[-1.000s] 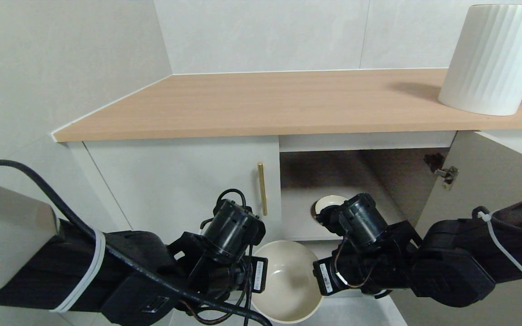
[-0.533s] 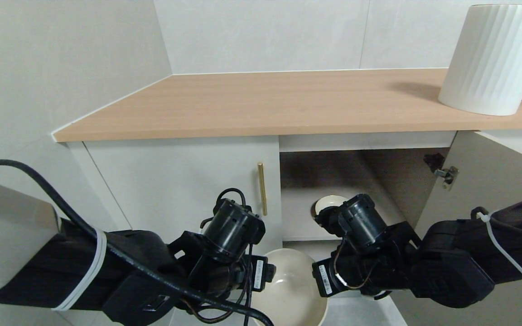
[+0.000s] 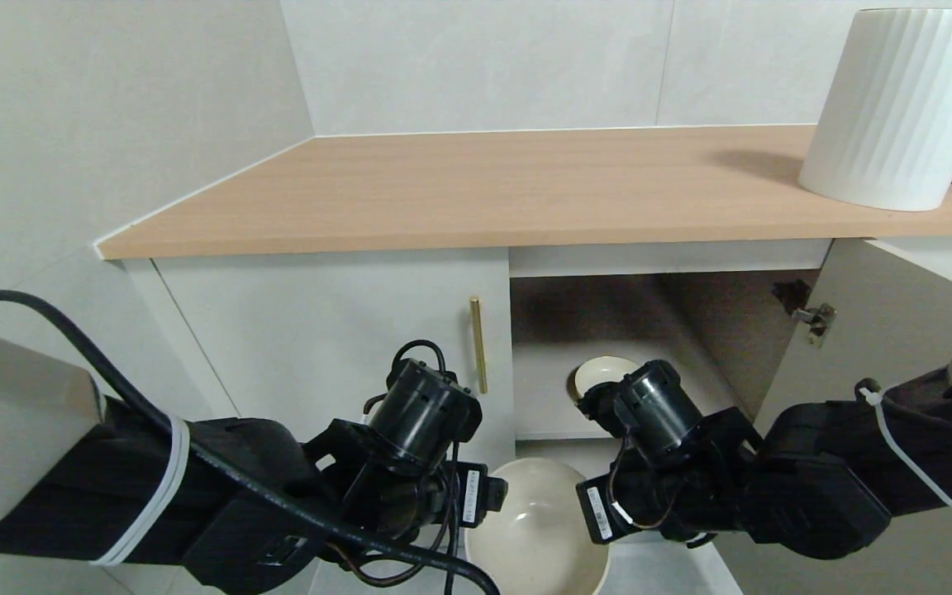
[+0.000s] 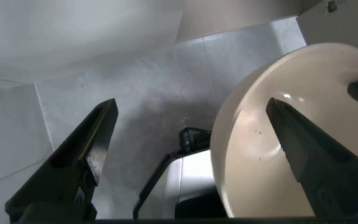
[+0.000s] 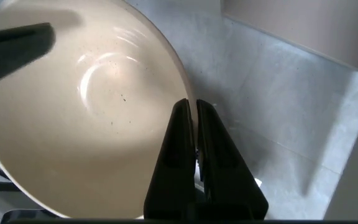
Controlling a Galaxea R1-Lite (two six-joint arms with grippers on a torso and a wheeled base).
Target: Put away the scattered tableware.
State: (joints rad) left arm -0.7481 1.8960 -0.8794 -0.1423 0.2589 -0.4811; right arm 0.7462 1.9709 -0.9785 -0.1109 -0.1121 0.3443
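Lower and slightly rightward now, the cream bowl (image 3: pixel 535 537) is clamped at its rim by the right pincer (image 5: pixel 192 106); the left pincer (image 4: pixel 191 104) gapes apart.

The head camera sits high above both arms, facing forward and down at the wooden counter (image 3: pixel 476 190) and the open cabinet (image 3: pixel 592 322) beneath; the left wrist camera looks out close between the spread fingers of the left gripper (image 4: pixel 191 109) toward grey tile; the right wrist camera peers along the right gripper (image 5: pixel 191 106), very near; all three share the cream bowl (image 3: pixel 538 537).
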